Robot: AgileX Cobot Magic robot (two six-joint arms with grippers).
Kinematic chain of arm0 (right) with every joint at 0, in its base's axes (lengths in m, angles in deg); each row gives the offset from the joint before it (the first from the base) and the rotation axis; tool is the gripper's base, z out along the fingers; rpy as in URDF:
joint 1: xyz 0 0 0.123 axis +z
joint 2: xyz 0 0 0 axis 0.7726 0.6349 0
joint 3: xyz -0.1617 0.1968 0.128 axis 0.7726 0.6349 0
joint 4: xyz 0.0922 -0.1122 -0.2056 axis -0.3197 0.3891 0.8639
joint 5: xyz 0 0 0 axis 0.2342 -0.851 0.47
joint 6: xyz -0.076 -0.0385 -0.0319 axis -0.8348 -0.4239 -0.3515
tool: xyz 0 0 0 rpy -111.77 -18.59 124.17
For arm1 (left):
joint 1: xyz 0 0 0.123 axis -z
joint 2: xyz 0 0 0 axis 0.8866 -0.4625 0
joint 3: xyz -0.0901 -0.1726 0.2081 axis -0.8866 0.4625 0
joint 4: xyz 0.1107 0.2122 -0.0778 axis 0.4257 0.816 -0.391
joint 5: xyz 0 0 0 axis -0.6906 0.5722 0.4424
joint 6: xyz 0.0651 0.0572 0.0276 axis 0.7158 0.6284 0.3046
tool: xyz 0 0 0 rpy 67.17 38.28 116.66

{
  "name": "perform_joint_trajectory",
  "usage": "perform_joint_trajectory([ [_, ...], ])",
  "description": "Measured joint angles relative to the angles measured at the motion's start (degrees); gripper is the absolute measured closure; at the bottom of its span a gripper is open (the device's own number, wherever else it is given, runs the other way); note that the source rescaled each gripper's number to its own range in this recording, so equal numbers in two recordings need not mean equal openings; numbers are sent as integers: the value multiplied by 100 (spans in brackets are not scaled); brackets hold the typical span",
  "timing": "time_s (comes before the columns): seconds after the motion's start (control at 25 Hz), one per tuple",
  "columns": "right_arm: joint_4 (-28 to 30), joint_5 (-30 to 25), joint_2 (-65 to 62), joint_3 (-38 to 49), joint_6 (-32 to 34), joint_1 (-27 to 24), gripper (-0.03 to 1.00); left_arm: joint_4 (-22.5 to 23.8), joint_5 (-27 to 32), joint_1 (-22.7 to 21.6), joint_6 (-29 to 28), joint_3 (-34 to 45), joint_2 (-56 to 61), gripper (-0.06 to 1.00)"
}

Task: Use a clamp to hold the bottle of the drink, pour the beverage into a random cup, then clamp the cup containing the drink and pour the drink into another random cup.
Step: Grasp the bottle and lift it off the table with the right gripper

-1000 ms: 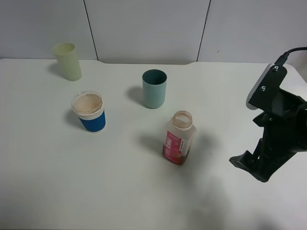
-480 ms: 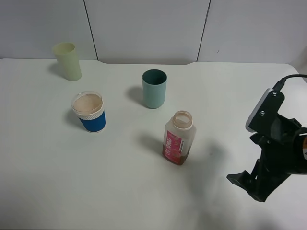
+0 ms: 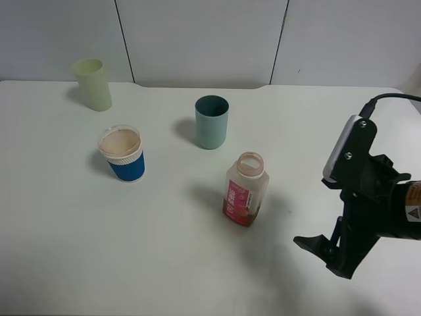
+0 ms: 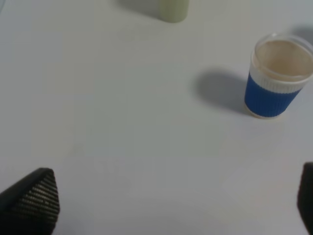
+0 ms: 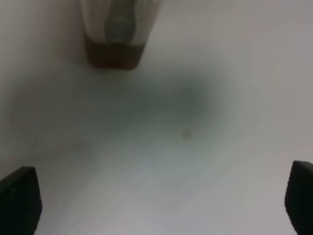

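The bottle of the drink (image 3: 247,189) stands upright and uncapped near the table's middle, with a pink-red label and a little dark drink at its base. The right wrist view shows its lower part (image 5: 117,34), blurred. My right clamp (image 3: 322,253) hangs open to the right of the bottle and nearer the front edge, apart from it. Its jaws stand wide in the right wrist view (image 5: 159,205) with nothing between them. The teal cup (image 3: 212,122) stands behind the bottle. My left clamp (image 4: 168,205) is open over bare table, and its arm is outside the exterior view.
A blue paper cup with a white rim (image 3: 122,155) (image 4: 276,78) stands at the left. A pale yellow-green tumbler (image 3: 92,84) (image 4: 173,10) is at the back left. The white table (image 3: 164,263) meets a grey panelled wall behind.
My right arm has moved left and toward the front edge, closer to the bottle, with its jaws still open. Bottle and cups have not moved.
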Motion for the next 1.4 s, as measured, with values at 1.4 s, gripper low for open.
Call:
perform_joint_trajectory([
  [1.4,-297,2990,1876,474,12,75,-3,0,0,0,0,0,0,-5],
])
